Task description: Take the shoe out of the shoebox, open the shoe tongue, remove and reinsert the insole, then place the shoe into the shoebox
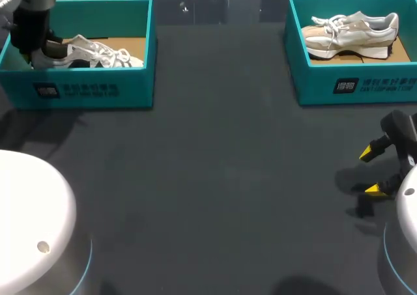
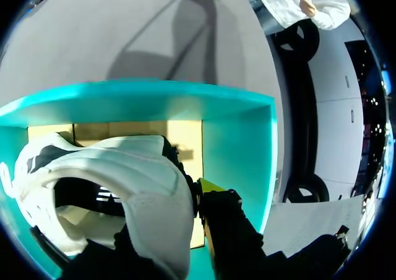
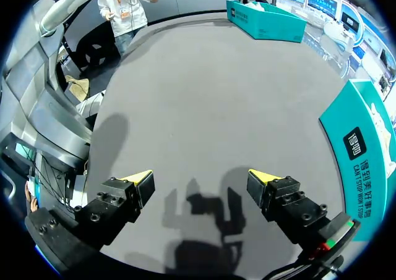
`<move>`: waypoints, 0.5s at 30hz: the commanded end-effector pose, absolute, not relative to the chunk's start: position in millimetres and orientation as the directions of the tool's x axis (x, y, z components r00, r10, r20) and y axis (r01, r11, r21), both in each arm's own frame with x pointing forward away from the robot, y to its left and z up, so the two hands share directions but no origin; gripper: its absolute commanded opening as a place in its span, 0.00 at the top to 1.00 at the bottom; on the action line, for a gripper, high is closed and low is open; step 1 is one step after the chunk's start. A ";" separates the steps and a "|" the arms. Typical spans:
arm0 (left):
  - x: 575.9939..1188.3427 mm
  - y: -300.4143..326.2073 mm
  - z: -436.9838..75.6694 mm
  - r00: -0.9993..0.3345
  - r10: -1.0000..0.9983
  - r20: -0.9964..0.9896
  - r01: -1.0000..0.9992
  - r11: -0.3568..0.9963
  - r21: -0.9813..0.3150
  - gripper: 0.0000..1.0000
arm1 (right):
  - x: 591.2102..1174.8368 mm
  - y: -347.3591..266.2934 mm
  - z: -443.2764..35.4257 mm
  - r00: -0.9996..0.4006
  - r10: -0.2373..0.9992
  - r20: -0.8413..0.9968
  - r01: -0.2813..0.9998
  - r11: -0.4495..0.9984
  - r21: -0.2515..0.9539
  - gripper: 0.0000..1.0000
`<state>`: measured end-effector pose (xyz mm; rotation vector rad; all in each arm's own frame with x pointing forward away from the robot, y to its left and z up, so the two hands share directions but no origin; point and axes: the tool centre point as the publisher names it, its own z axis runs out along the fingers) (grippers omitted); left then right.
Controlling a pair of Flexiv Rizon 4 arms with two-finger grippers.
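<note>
A white shoe (image 1: 98, 54) (image 2: 124, 175) is sitting inside a teal shoebox (image 1: 85, 90) (image 2: 238, 144) at the desk's (image 1: 215, 178) far left corner, its toe pointing toward the box's right wall. The left claw (image 1: 40, 47) is reaching down into the box at the shoe's heel. In the left wrist view the heel collar is pressing right up against the claw, but whether it is clamped on the shoe cannot be told. The right claw (image 1: 373, 171) (image 3: 201, 184) is hovering low over the desk by its right edge, its yellow tips standing wide apart and holding nothing. A beige shoe (image 1: 352, 31) is resting in a second teal box (image 1: 352, 86) (image 3: 362, 156) at the far right corner.
</note>
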<state>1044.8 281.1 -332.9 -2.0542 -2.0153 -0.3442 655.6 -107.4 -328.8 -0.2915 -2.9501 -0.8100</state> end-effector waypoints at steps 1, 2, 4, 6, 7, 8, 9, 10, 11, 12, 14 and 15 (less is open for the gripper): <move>1051.1 281.3 -339.8 0.017 0.942 0.336 1.000 -0.012 -0.018 1.00 | 654.2 -106.8 -328.6 -0.980 0.166 0.113 0.201 0.845 0.496 0.00; 1051.2 281.7 -341.4 0.017 0.942 0.336 1.000 -0.011 -0.019 1.00 | 654.2 -106.8 -328.6 -0.980 0.166 0.113 0.201 0.845 0.496 0.00; 1050.6 282.6 -345.4 0.019 0.941 0.338 1.000 -0.013 -0.019 0.98 | 654.2 -106.8 -328.6 -0.980 0.166 0.113 0.201 0.845 0.496 0.00; 1050.4 283.1 -347.2 0.020 0.940 0.341 1.000 -0.015 -0.016 0.95 | 654.2 -106.8 -328.6 -0.980 0.166 0.113 0.201 0.845 0.496 0.00; 1050.5 283.6 -348.6 0.020 0.940 0.341 1.000 -0.015 -0.017 0.93 | 654.2 -106.8 -328.6 -0.980 0.166 0.113 0.201 0.845 0.496 0.00; 1050.5 283.8 -349.6 0.020 0.941 0.339 1.000 -0.014 -0.018 0.90 | 654.2 -106.8 -328.6 -0.980 0.166 0.113 0.201 0.845 0.496 0.00; 1050.5 283.9 -350.1 0.019 0.941 0.337 1.000 -0.014 -0.018 0.87 | 654.2 -106.8 -328.6 -0.980 0.166 0.113 0.201 0.845 0.496 0.00; 1050.3 284.1 -350.8 0.019 0.942 0.335 1.000 -0.014 -0.018 0.86 | 654.2 -106.8 -328.6 -0.980 0.166 0.113 0.201 0.845 0.496 0.00; 1050.0 284.3 -352.5 0.019 0.942 0.335 1.000 -0.014 -0.017 0.85 | 654.2 -106.8 -328.6 -0.980 0.166 0.113 0.201 0.845 0.496 0.00; 1049.6 284.5 -354.0 0.020 0.942 0.336 1.000 -0.016 -0.015 0.85 | 654.2 -106.8 -328.6 -0.980 0.166 0.113 0.201 0.845 0.496 0.00; 1048.9 284.9 -355.8 0.020 0.941 0.339 1.000 -0.017 -0.011 0.83 | 654.2 -106.8 -328.6 -0.980 0.166 0.113 0.201 0.845 0.496 0.00; 1048.5 285.4 -356.7 0.020 0.940 0.340 1.000 -0.018 -0.010 0.82 | 654.2 -106.8 -328.6 -0.980 0.166 0.113 0.201 0.845 0.496 0.00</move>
